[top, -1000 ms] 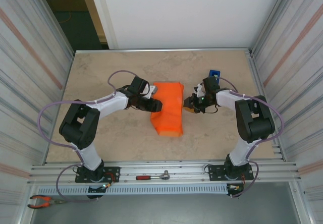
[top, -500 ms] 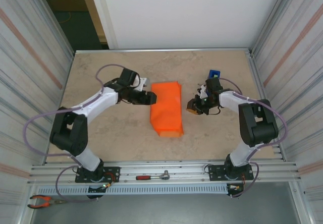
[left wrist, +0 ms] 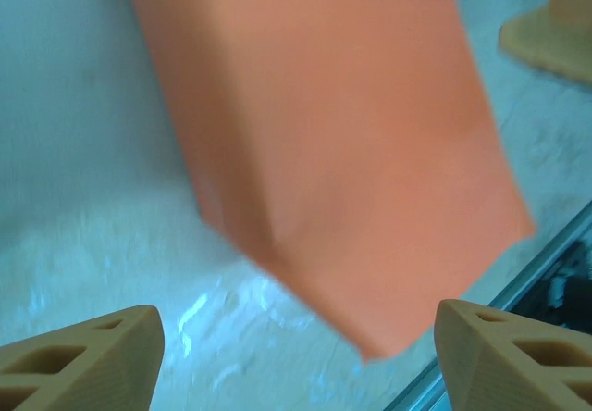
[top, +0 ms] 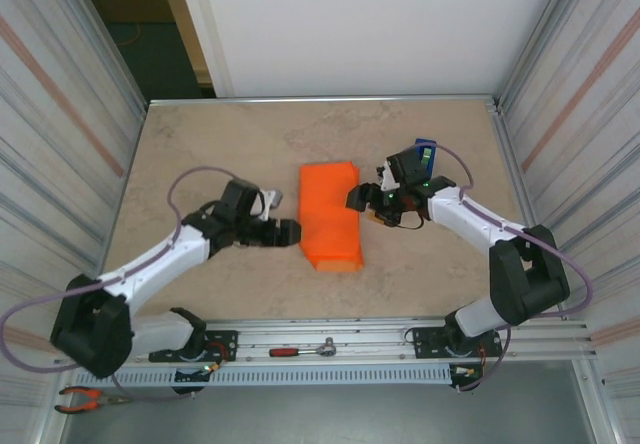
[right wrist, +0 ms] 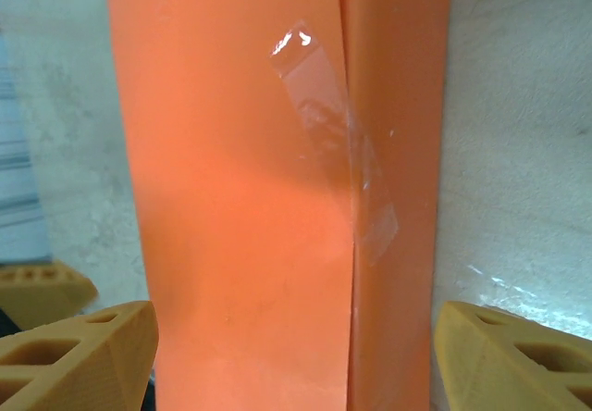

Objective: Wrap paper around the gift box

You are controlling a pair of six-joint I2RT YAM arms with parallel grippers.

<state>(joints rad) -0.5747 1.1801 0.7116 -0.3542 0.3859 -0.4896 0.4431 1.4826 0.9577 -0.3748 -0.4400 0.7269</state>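
We see the gift box (top: 329,214) near the middle of the table (top: 200,144), its length running from 12 to 6 o'clock. No bare side shows: the orange paper (right wrist: 231,198) covers every face we can see. In the right wrist view one edge of the sheet laps over the other along the top, and a strip of clear tape (right wrist: 338,156) crosses that seam. We judge the main wrap done and fastened.

The left gripper (top: 289,232) sits at the box's 8 o'clock, just beside its near left edge. Its fingers (left wrist: 83,355) are spread wide and grasp nothing, and the box lies ahead of them. The right gripper (top: 357,199) is at the box's 2 o'clock, by the right edge, with its fingers (right wrist: 83,351) likewise spread wide and nothing clamped. Whether they touch the paper we cannot tell. The blue tape dispenser (top: 425,149) stands further out toward 2 o'clock.

What is left, we judge, is the two ends. The near end looks folded down to a slope, but we see no tape on it, and the far end is too small to read
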